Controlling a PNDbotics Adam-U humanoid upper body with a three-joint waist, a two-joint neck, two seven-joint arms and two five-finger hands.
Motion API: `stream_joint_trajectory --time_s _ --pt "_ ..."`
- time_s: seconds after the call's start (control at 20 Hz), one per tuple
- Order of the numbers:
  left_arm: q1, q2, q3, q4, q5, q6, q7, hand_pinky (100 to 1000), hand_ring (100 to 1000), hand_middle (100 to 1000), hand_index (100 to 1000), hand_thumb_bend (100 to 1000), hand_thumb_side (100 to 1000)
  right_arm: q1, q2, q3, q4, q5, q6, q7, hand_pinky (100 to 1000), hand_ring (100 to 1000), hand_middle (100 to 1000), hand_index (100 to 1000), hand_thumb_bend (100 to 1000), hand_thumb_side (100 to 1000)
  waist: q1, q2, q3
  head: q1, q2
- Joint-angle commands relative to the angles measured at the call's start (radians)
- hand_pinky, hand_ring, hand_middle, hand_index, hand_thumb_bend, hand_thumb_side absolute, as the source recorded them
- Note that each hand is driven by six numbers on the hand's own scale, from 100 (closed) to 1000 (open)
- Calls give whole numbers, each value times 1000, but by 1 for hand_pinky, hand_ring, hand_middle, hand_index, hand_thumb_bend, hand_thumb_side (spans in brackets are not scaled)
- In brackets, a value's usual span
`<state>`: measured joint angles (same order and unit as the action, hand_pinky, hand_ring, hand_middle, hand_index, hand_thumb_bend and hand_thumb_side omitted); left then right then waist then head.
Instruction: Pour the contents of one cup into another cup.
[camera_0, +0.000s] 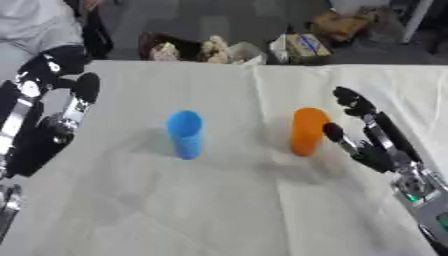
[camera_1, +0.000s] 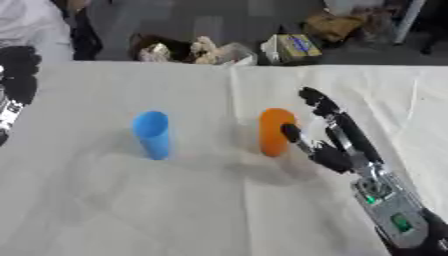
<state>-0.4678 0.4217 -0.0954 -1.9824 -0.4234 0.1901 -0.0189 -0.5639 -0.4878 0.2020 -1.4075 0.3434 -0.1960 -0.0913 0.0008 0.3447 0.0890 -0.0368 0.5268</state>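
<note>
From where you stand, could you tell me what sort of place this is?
Probably a lab or workshop set up for robot trials: a table under a white cloth holding only a blue cup and an orange cup, with cluttered boxes on the floor beyond.

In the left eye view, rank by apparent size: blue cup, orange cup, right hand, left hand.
1. Left hand, largest, though it is nearer the view's edge.
2. Right hand, fingers open beside the orange cup.
3. Blue cup and orange cup: they look alike, so I will not rank them.
</note>
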Motion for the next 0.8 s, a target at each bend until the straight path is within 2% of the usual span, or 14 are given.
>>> stream_joint_trajectory --time_s 0.05,0.35,0.5,0.8 --pt "-11 10 -1 -18 -2 -2 -2 815 848 885 856 327 964 -22 -2 -4 12 -31 -27 1 914 954 1000 1000 617 1000 18 1 3 -1 -6" --pt "-11 8 -1 -18 0 -2 -2 815 848 883 852 318 969 -26 5 -6 39 -35 -57 31 915 950 1000 1000 650 915 19 4 8 1 -10" --pt "-11 7 -1 -18 1 -2 0 817 848 882 850 308 974 -22 3 -9 41 -19 -56 49 925 945 1000 1000 627 860 19 5 9 1 -10" --pt "-9 5 0 -18 4 -1 4 818 848 881 846 300 979 -27 8 -17 45 -9 -45 36 932 968 1000 1000 633 848 20 5 10 1 -14"
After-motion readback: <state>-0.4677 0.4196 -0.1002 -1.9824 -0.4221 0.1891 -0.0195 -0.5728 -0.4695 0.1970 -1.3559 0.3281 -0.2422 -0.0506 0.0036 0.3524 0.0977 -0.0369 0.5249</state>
